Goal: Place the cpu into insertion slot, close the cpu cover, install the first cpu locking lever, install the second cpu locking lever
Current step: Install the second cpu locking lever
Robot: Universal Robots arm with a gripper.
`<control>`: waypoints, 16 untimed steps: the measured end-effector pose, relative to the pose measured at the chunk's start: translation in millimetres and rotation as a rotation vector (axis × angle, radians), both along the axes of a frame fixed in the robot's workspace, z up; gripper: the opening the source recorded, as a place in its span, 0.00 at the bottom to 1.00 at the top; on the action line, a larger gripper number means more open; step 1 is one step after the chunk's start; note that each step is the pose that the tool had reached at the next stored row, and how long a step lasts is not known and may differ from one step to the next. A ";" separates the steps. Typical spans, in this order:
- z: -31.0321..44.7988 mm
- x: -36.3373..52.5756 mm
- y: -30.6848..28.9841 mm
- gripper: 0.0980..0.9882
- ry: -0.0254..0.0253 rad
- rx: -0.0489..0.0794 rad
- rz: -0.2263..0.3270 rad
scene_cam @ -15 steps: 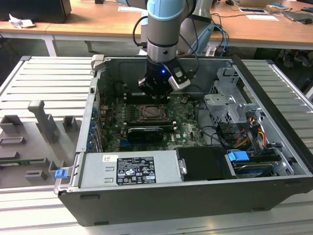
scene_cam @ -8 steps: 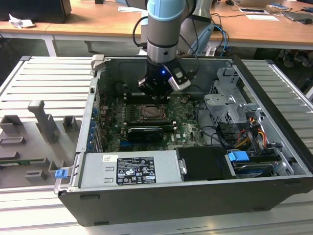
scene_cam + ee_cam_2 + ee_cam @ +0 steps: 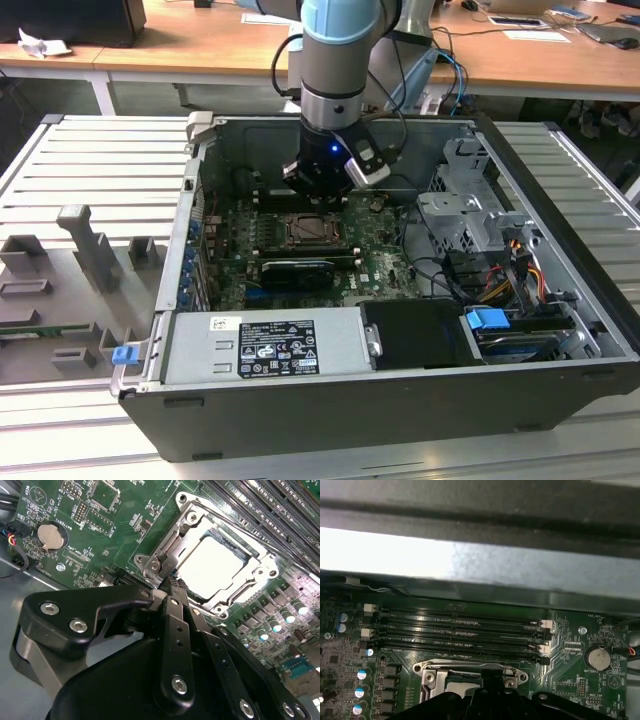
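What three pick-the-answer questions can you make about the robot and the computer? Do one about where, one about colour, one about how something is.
1. Where is the gripper?
A. inside the computer case
B. on the wooden desk
C. over the grey tray

2. What colour is the circuit board?
A. red
B. green
C. yellow

3. How is the metal cover over the silvery chip?
A. taken away
C. standing straight up
B. lying flat around the chip

Answers: 1 A, its tip is down by the chip's socket; 2 B, both wrist views show green; 3 B, the frame lies flat with the chip showing through its middle.
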State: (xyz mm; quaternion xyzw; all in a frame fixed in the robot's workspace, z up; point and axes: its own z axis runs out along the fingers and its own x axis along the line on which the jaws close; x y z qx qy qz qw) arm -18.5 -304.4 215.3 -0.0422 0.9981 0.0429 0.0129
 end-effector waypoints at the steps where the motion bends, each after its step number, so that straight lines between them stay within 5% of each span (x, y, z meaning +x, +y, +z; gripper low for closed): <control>1: 3.4 0.0 0.0 0.01 -0.0001 0.000 0.000; 8: 29.5 0.0 0.0 0.01 -0.0001 0.000 0.000; 16: 31.6 0.0 -6.2 0.01 -0.0001 0.000 0.000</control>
